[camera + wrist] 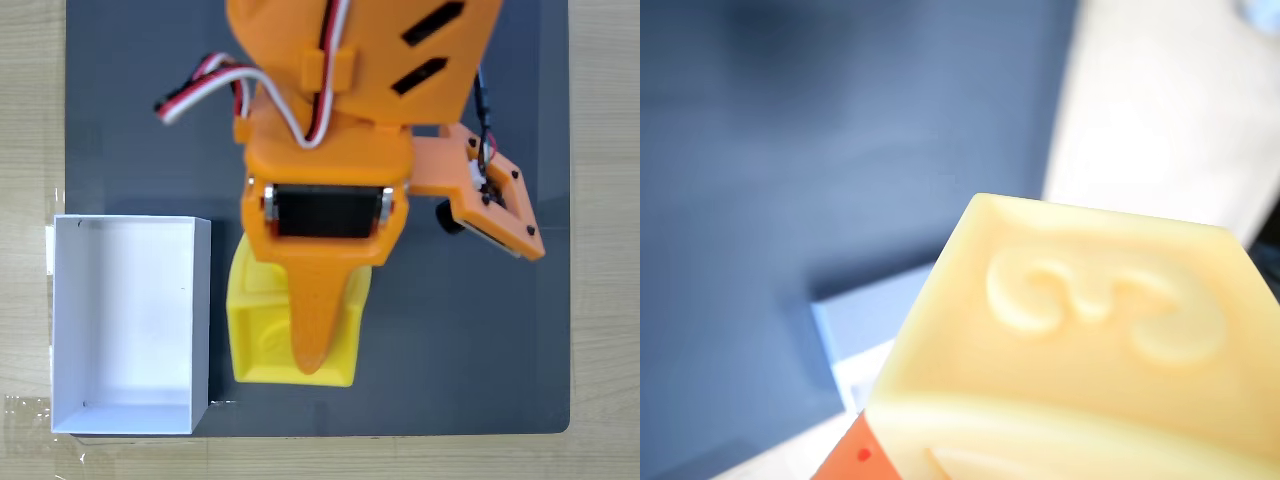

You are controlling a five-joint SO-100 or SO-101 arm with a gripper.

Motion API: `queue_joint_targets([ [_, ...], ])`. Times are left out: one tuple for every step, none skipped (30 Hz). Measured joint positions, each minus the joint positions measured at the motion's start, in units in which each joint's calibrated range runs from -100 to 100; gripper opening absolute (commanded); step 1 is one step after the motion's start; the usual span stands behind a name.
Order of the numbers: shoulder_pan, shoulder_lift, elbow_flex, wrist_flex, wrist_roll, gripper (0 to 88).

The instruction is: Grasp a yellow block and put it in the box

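Yellow block (262, 335): held in the gripper above the dark mat (480, 350) just right of the box in the fixed view, edges roughly square with the mat, no clear long axis; the wrist view showed a raised curled figure on its close-up face (1090, 320).
Box (62, 320): white, open-topped, at the mat's left edge, long axis running near to far.
Gripper (312, 350): orange finger (318, 310) lay over the block, pointing toward the near edge; the fingers were clamped on the block.
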Motion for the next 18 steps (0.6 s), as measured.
queue_joint_targets([
  [1.53, 0.0, 0.0, -2.16, 0.69, 23.8],
  [3.06, 0.0, 0.0, -4.24, 1.48, 23.8],
  [4.77, 0.0, 0.0, -6.32, 2.27, 23.8],
  [6.3, 0.0, 0.0, -8.31, 2.96, 23.8],
  [7.83, 0.0, 0.0, -10.3, 3.7, 23.8],
  [9.27, 0.67, -0.09, -12.12, 4.28, 23.8],
  [10.44, 1.69, -0.27, -13.93, 4.86, 23.8],
  [11.52, 3.03, -0.45, -15.58, 5.39, 23.8],
  [12.51, 4.72, -0.45, -16.96, 5.86, 23.8],
  [13.41, 6.57, -0.45, -18.17, 6.29, 23.8],
  [14.22, 8.26, -0.45, -19.13, 6.6, 23.8],
  [15.02, 10.03, -0.54, -20.16, 6.97, 23.8],
  [15.74, 11.63, -0.54, -20.94, 7.24, 23.8],
  [16.37, 13.15, -0.54, -21.81, 7.55, 23.8],
  [17.0, 14.75, -0.54, -22.67, 7.87, 23.8],
  [17.45, 15.93, -0.54, -23.37, 8.19, 23.8],
  [17.81, 17.11, -0.54, -23.97, 8.51, 23.8],
  [18.17, 18.37, -0.54, -24.58, 8.87, 23.8],
])
